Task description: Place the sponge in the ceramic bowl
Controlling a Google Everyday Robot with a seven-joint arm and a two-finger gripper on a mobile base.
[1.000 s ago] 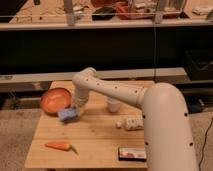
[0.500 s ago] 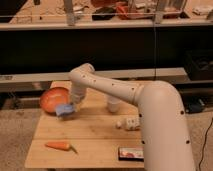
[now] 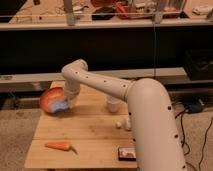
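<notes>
The light-blue sponge [image 3: 60, 106] hangs over the right rim of the orange-red ceramic bowl [image 3: 50, 98], which sits at the far left corner of the wooden table [image 3: 92, 131]. My gripper [image 3: 66, 102] is at the end of the white arm, directly above the bowl's right edge, and is shut on the sponge. The arm reaches in from the lower right and hides part of the table's right side.
An orange carrot [image 3: 58, 146] lies near the front left edge. A small white cup [image 3: 114, 104] stands mid-table beside the arm. A small pale object [image 3: 120, 124] and a dark flat packet [image 3: 126, 153] lie near the front right. A shelf rail runs behind the table.
The gripper has carried the sponge leftward and back, from over the table beside the bowl to over the bowl's right rim.
</notes>
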